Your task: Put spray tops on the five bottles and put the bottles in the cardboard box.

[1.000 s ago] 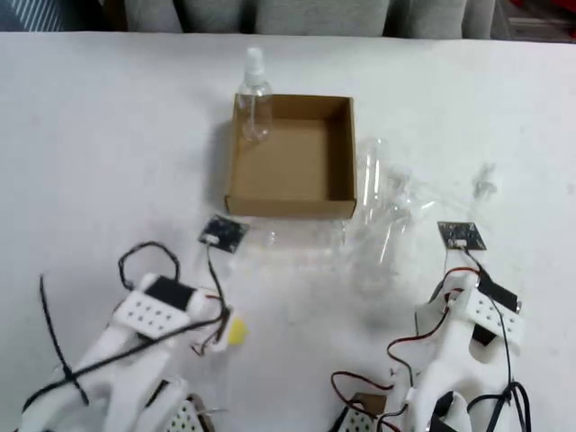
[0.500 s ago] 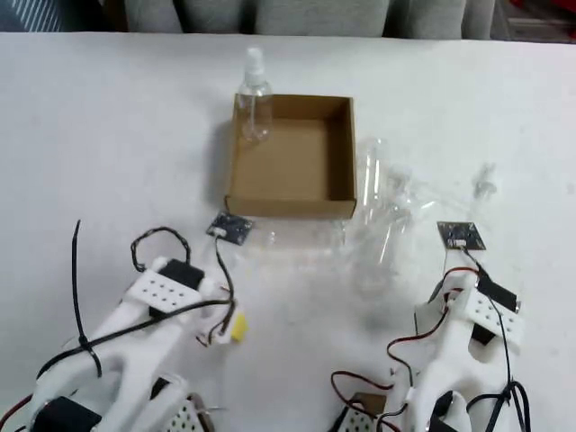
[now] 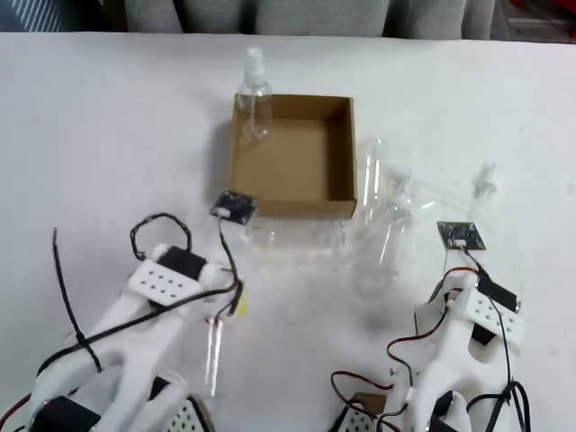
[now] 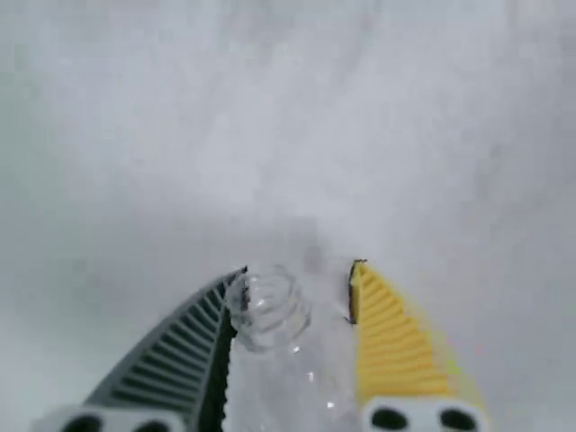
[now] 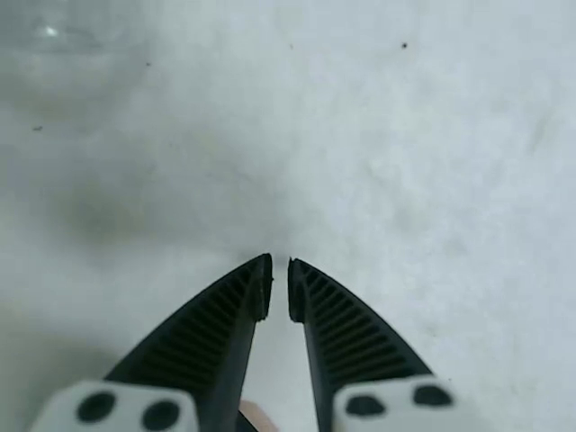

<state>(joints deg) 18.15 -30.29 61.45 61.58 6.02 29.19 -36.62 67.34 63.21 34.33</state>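
Observation:
My left gripper [image 4: 297,274] is shut on a clear bottle [image 4: 270,315] with an open neck and no spray top. From above, that bottle [image 3: 214,349] sticks out of the left gripper [image 3: 223,315] towards the table's near edge. The cardboard box [image 3: 288,208] sits at the table's middle. A bottle with a spray top [image 3: 254,97] stands at its back left corner. Several clear bottles [image 3: 382,214] lie right of the box, and one [image 3: 290,236] lies in front of it. My right gripper [image 5: 279,270] is shut on nothing over bare table.
A loose spray top [image 3: 486,178] lies far right of the box. The right arm [image 3: 470,315] stands at the near right edge. Cables loop around the left arm [image 3: 135,315]. White tabletop stretches wide to the left of the box.
The left arm's wrist has shifted towards the box, and a clear bottle now shows in its gripper. The right arm has not moved.

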